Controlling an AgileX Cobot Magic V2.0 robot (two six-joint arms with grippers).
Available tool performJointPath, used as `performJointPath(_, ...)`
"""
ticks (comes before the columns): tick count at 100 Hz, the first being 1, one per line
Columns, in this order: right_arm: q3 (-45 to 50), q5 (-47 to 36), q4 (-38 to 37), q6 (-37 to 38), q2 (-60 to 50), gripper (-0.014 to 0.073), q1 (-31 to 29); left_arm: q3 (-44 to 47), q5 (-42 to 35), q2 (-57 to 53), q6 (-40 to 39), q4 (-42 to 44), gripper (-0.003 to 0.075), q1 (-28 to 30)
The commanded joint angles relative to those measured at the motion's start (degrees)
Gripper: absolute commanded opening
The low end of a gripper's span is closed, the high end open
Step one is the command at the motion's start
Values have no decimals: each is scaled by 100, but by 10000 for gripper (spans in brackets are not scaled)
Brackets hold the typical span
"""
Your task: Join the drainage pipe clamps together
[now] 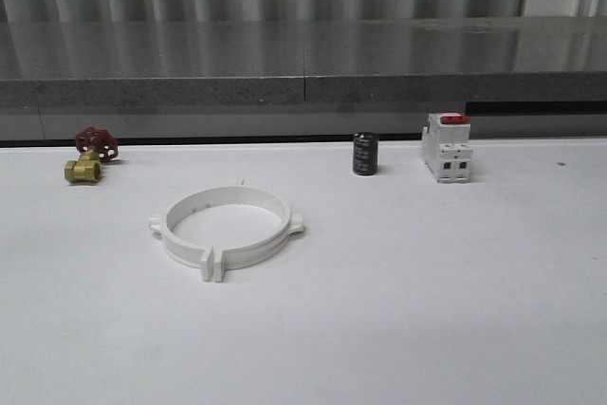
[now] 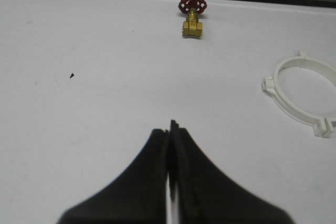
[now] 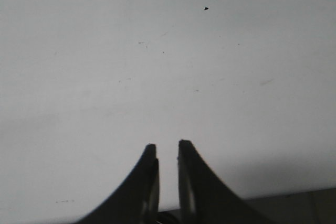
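The drainage pipe clamps [image 1: 248, 253] lie flat on the white table as two white half-rings that together form one wide ring, left of the middle, with small tabs sticking out around the rim. In the left wrist view part of that ring [image 2: 286, 100] shows off to one side, well apart from my left gripper [image 2: 170, 127], whose black fingers are shut with nothing between them. My right gripper [image 3: 167, 148] hangs over bare table, its jaws a narrow gap apart and holding nothing.
A brass valve with a red handwheel [image 1: 90, 156] [image 2: 192, 17] sits at the far left. A black cylinder [image 1: 365, 154] and a white breaker with a red top [image 1: 448, 147] stand at the back right. A grey ledge [image 1: 303, 82] runs behind the table [image 1: 427, 282].
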Motion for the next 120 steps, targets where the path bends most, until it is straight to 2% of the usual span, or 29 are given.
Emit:
performJointPath(1, -113, -209, -116, -57, -201, -30, -27, -152, -402, 28, -4, 5, -21, 9)
performJointPath(6, -113, -209, -137, -57, -248, -74, -27, -152, -402, 28, -4, 5, -20, 9)
performJointPath(93, -94, -141, -118, -57, -327, -67, -27, -152, -402, 28, -4, 5, -21, 9)
performJointPath(106, 204, -573, -119, -147, -760, -67, -50, -152, -402, 28, -4, 5, -21, 9)
performJointPath(120, 703, -1432, 315, -868, -1461, -67, -500, -152, -402, 28, -4, 5, -21, 9)
